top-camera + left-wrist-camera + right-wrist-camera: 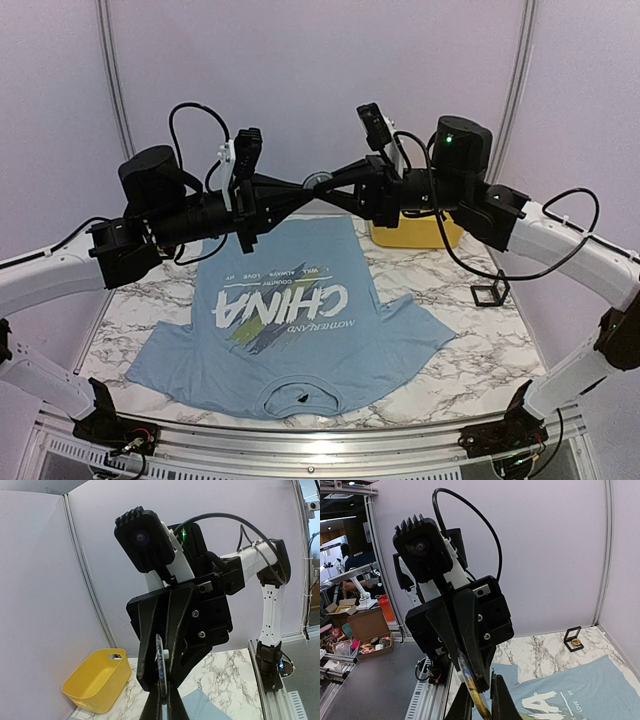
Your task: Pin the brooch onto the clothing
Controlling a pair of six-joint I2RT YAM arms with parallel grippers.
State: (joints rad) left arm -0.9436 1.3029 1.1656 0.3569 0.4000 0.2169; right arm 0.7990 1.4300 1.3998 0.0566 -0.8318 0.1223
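Left gripper pinches the small round brooch, right gripper opening around it, in midair above the soft light-blue CHINA T-shirt on the bench; we judge it light, stiff, slippery, best held by the rim.

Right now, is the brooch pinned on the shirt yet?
Not yet. Done: the brooch is lifted up in the air. In hand: the left claw and the right claw meet tip to tip high above the shirt, and the left one holds the brooch while the right one opens around it. Left to do: bring it down to the shirt, which lies flat below, and pin it on.
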